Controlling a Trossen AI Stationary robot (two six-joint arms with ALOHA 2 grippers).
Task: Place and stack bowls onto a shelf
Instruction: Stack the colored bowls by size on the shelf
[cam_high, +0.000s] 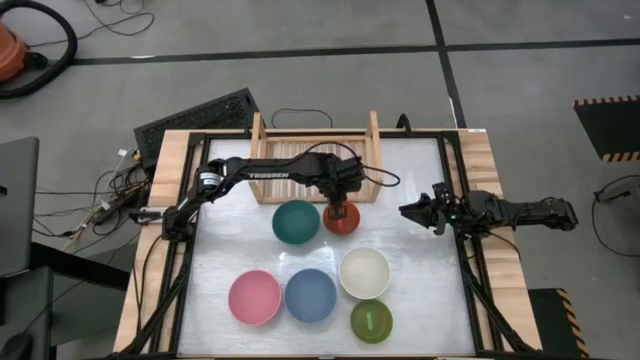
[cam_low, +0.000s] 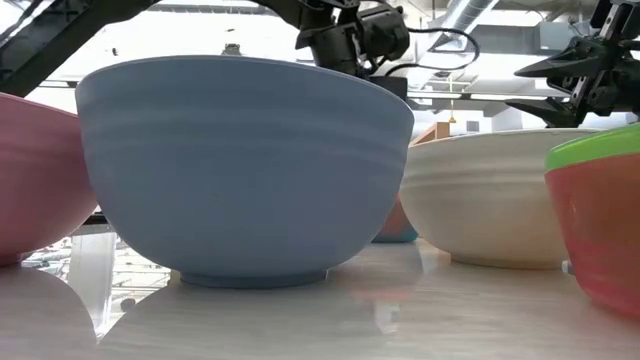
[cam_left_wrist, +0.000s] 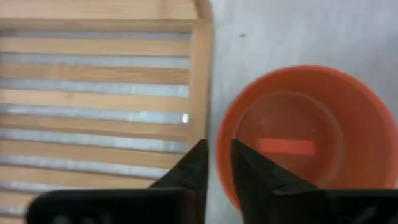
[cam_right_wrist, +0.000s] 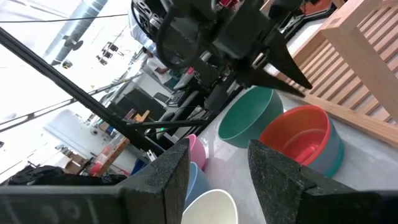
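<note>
Fingers of the left gripper (cam_left_wrist: 216, 163) stand nearly closed over the rim of the red-orange bowl (cam_high: 342, 218), beside the shelf (cam_high: 270, 160). Plastic looks light, stiff and slick; pinch the thin rim. Right gripper (cam_high: 412, 211) waits, fingers parted, empty.

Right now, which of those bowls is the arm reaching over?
The red-orange bowl, just in front of the shelf beside the teal bowl. The left gripper hangs over its rim; the others sit farther away.
</note>
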